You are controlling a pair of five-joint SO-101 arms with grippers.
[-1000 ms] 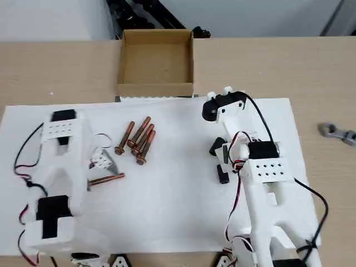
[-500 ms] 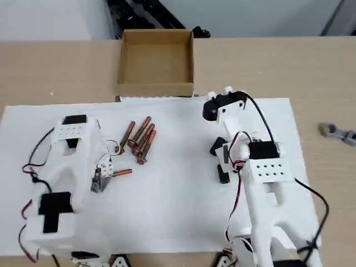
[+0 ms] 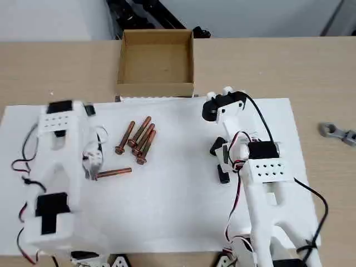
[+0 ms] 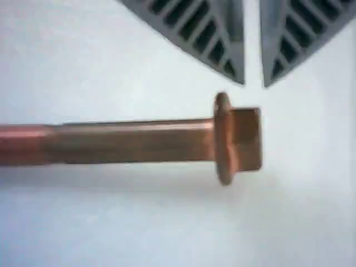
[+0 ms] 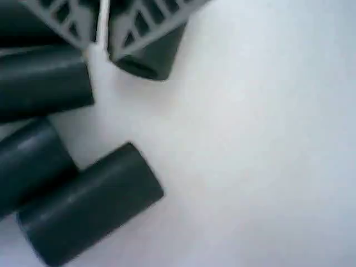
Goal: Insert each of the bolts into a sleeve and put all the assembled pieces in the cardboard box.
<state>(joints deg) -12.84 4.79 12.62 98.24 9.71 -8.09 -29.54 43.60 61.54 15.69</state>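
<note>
One copper bolt (image 3: 114, 173) lies alone on the white sheet (image 3: 178, 211); its hex head (image 4: 239, 139) rests just off the tips of my left gripper (image 4: 254, 83), which is shut with nothing in it. That gripper (image 3: 92, 161) sits just left of the bolt. Several more bolts (image 3: 138, 139) lie bunched together farther back. Several black sleeves (image 5: 92, 208) lie on the sheet beside my right gripper (image 5: 102, 49), which is shut and holds nothing. From above, the right gripper (image 3: 224, 158) is among the sleeves (image 3: 222, 176). The cardboard box (image 3: 157, 88) stands open at the back.
A metal tool (image 3: 336, 132) lies on the bare wooden table at the far right. Black equipment (image 3: 139, 14) sits behind the box. Cables trail from both arms. The sheet between the two arms has open room.
My left arm swung right and then back to the left, and its gripper came away from the single bolt, which shifted slightly on the sheet. The right arm kept still.
</note>
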